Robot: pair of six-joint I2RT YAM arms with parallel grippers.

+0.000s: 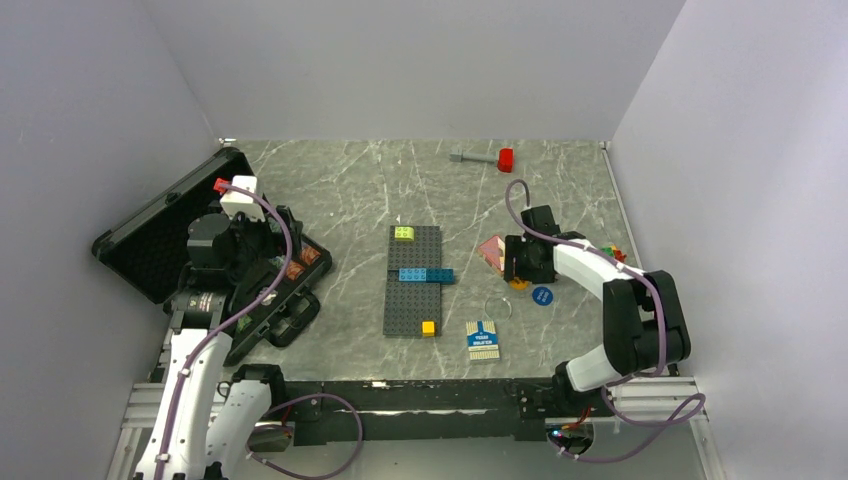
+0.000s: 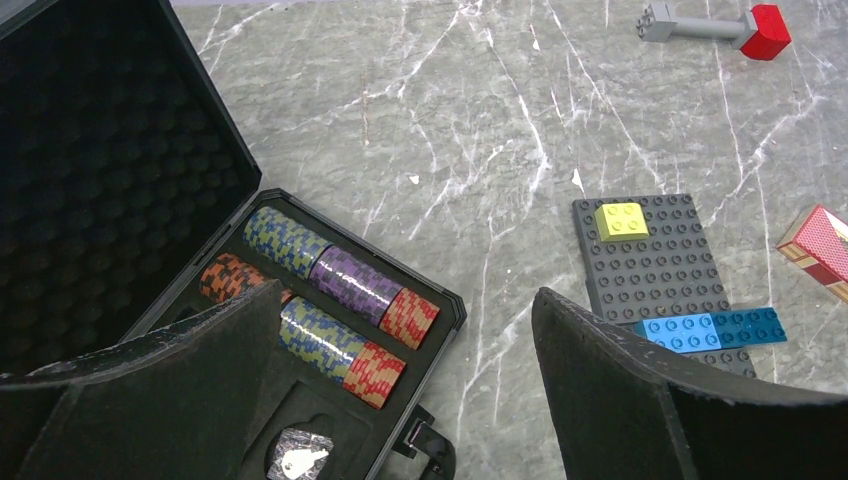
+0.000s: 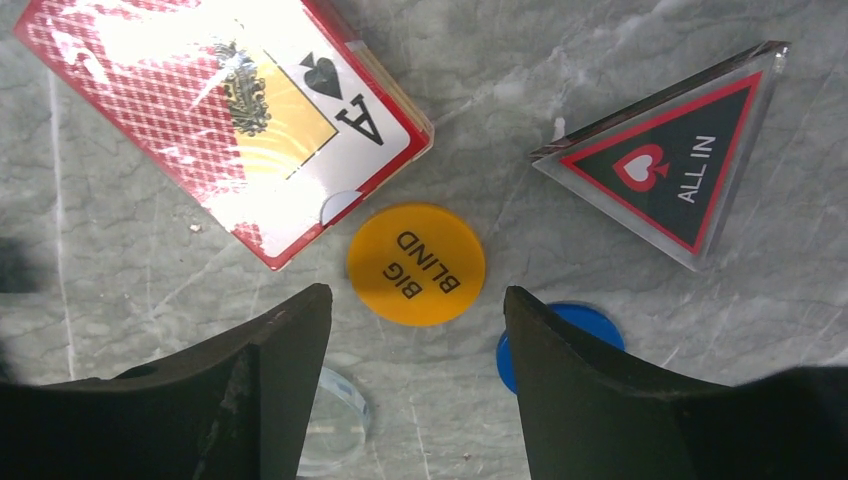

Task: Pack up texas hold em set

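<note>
The right gripper (image 3: 412,300), half-open and empty, hangs over the orange button (image 3: 416,264) near the tabletop's right edge. The button looks light, stiff and slick, so pinch its rim. The left gripper (image 2: 407,298) gapes wide, empty.

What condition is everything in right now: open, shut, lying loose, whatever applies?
Case: open, lid laid back.
Chips: packed in case slots.
Red card pack: flat on table.
Blue-white card pack: flat on table.
Orange button: flat on table, not gripped.
Triangle button: flat on table.
Left gripper: open, empty.
Right gripper: open, empty, near orange button.
</note>
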